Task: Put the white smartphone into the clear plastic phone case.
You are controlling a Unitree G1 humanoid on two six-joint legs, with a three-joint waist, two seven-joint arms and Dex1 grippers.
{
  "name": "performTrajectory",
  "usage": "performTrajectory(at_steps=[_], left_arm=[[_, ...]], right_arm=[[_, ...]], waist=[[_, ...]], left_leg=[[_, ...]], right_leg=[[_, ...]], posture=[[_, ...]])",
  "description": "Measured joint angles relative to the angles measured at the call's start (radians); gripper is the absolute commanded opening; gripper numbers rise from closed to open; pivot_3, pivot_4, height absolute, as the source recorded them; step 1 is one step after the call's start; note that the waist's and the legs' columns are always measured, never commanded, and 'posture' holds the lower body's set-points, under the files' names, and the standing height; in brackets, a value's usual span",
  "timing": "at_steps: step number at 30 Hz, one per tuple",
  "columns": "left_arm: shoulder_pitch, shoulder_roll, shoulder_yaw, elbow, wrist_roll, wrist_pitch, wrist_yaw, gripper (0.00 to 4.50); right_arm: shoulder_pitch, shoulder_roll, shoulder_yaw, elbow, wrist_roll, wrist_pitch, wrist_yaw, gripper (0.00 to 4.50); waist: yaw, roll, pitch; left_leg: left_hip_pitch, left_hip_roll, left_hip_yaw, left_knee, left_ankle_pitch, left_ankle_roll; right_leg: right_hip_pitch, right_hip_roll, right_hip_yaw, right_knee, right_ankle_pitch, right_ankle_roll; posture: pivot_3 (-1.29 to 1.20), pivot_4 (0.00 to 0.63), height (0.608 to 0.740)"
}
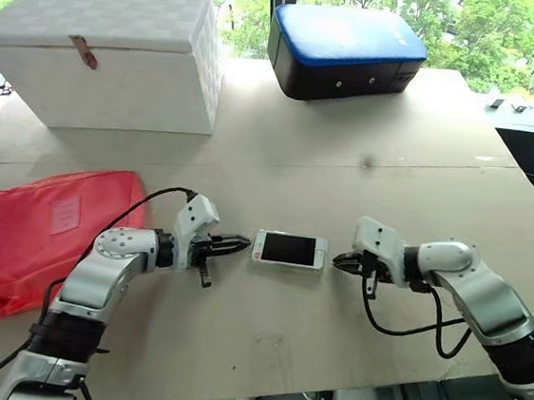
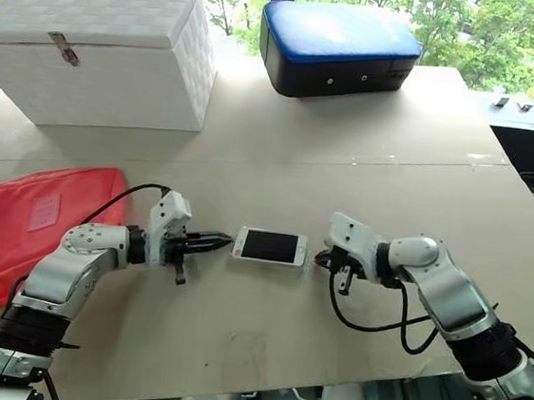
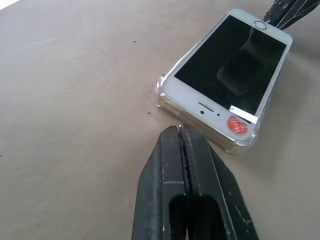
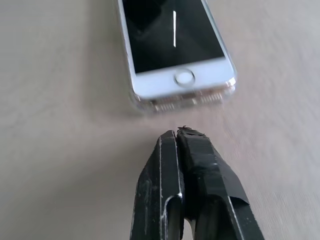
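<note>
The white smartphone [image 1: 289,249] lay screen-up inside the clear plastic phone case [image 3: 165,97] at mid-worktop [image 1: 370,125]. The left pincer [image 1: 239,245] at nine o'clock and the right pincer [image 1: 341,261] at three flanked it — each pressed together, holding nothing, apparently to seat it.

A red pouch [image 1: 39,233] lies at the table's [image 1: 347,161] left edge, with a white woven box [image 1: 111,50] and a blue-topped black case [image 1: 345,51] at the far side.

White smartphone [image 3: 227,75] lies flat, screen up, seated inside clear plastic phone case [image 3: 161,92]; case rim wraps its edges.
</note>
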Motion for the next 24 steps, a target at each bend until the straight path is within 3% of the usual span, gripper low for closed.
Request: performTrajectory(at_steps=[4,10,16,24], left_arm=[[-0.036,-0.039,-0.007,-0.001,-0.030,0.003,-0.021,0.02],[-0.058,-0.076,-0.069,-0.017,-0.029,0.030,-0.039,0.02],[-0.083,-0.076,-0.120,-0.023,0.004,0.041,-0.034,0.02],[-0.084,-0.075,-0.131,-0.041,0.017,0.058,-0.011,0.02]], right_arm=[[0.005,0.011,-0.061,-0.033,0.015,0.009,-0.036,0.00],[-0.012,0.080,-0.056,-0.067,0.041,0.037,-0.070,0.00],[-0.067,0.188,0.016,0.004,0.025,0.045,-0.113,0.00],[-0.149,0.196,0.095,0.109,-0.004,0.061,-0.087,0.00]], waist=[[0.000,0.000,0.000],[-0.002,0.000,0.000],[0.001,0.000,0.000],[-0.002,-0.001,-0.001]], left_leg=[[0.000,0.000,0.000,0.000,0.000,0.000],[0.000,0.000,0.000,0.000,0.000,0.000],[0.000,0.000,-0.001,0.000,0.000,0.000],[0.004,0.000,0.000,0.001,0.000,0.000]], right_leg=[[0.000,0.000,0.000,0.000,0.000,0.000],[0.000,0.001,0.000,0.000,0.000,0.000],[0.000,0.002,0.000,0.001,0.000,0.000],[0.002,0.003,0.002,0.002,0.000,0.000]], posture=[[0.00,0.150,0.734],[0.00,0.150,0.734],[0.00,0.150,0.734],[0.00,0.150,0.734]])
